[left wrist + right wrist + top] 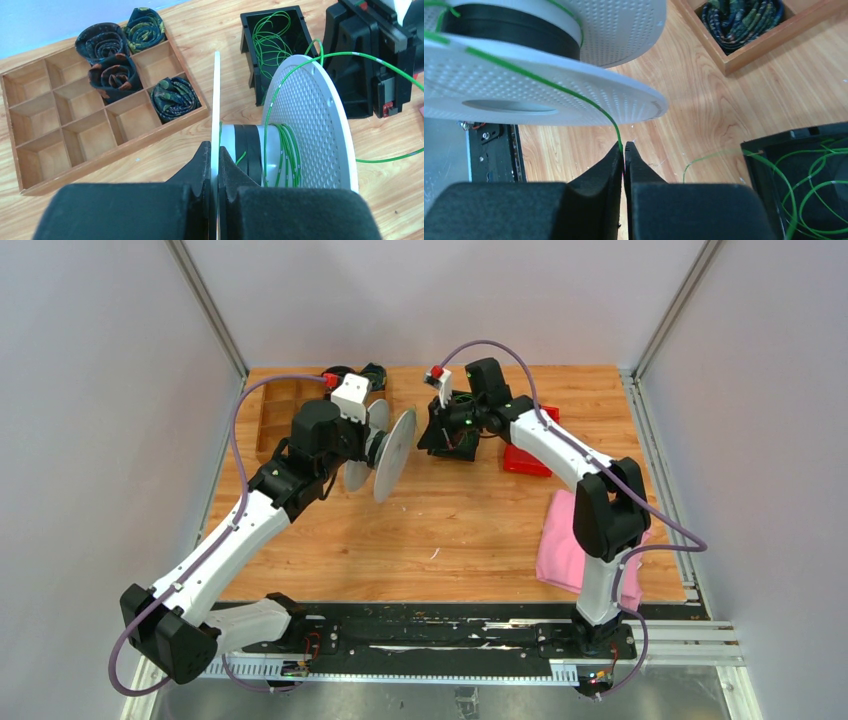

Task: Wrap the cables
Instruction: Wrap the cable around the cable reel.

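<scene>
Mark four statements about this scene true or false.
1. The left gripper is shut on the spool's flange. True.
2. The right gripper is open and empty. False: it pinches a green cable.
3. The black box holds loose cables. True.
4. Every compartment of the tray is empty. False: four hold dark bundles.

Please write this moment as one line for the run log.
left gripper: shut on spool flange | right gripper: shut on green cable running to spool | loose cables: in black box
</scene>
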Available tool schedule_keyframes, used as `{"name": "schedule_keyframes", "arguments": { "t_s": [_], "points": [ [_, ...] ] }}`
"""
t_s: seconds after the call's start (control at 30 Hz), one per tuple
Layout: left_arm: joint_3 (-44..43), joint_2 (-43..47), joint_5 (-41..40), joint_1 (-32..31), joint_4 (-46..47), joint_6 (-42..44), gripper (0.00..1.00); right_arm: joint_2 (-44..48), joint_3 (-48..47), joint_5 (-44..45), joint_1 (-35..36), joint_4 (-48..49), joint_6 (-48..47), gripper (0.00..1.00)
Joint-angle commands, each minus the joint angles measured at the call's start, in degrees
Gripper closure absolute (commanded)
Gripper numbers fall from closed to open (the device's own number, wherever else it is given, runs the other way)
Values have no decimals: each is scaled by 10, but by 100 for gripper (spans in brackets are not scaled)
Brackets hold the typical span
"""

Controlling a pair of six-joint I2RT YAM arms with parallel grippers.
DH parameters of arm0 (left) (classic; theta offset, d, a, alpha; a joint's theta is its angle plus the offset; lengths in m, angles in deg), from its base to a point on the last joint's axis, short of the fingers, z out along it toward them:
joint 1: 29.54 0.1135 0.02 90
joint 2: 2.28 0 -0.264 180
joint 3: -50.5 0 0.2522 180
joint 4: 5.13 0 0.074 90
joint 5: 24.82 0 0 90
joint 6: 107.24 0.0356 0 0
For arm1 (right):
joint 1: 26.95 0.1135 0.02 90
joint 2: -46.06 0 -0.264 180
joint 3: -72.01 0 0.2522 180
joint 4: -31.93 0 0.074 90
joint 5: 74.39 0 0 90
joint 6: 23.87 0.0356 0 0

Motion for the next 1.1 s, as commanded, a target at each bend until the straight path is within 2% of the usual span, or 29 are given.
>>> {"name": "schedule_keyframes", "arguments": {
  "t_s": [0.0, 0.3, 0.73, 1.07],
  "points": [
    [-27, 8, 9, -2, 28, -9, 99, 0, -44, 47, -29, -14, 6, 98],
    [-30, 14, 27, 0, 24, -14, 100, -3, -77, 137, -116, -19, 24, 99],
    [-60, 22, 63, 27, 8, -36, 100, 51, 20, 230, -159, -20, -63, 99],
    [-79, 27, 64, 47, -3, -57, 100, 87, 73, 236, -194, -17, -103, 99]
  ]
}}
